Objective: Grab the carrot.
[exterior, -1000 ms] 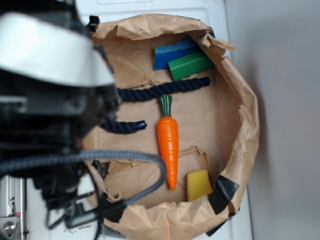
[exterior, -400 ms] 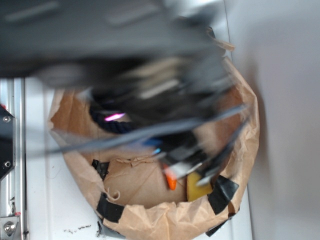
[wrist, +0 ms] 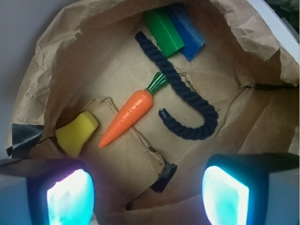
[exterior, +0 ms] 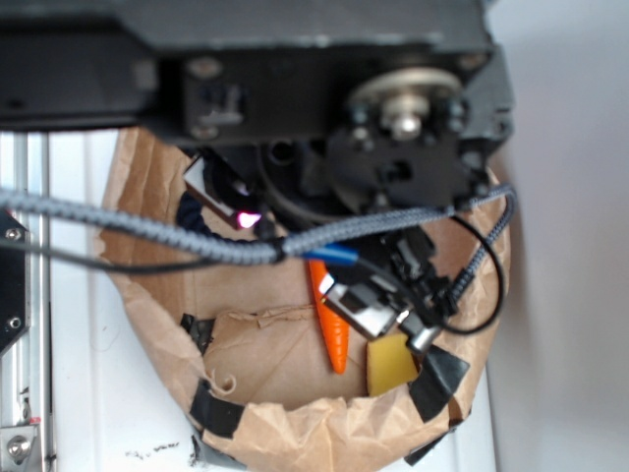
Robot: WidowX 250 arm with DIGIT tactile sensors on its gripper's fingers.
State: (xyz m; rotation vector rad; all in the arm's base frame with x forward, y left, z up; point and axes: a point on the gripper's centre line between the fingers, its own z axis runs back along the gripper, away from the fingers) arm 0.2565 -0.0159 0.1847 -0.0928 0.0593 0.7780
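Swung over the paper bowl [wrist: 70,42] since 1 second ago, gripper [wrist: 147,187] spread apart; carrot [wrist: 126,115], glossy, rigid, likely slippery, points 8 o'clock, best pinched mid-body

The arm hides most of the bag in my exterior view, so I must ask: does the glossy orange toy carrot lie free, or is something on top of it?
Observer: In the wrist view the glossy orange toy carrot lies free inside the brown paper bag, and its whole length is visible.
Operator: Are the jaws open?
Observer: Yes, they stand wide apart, with the carrot ahead of them, not between them.
Operator: Is anything near the stem?
Observer: The dark navy rope passes close beside the green stem; whether they touch, I cannot tell.
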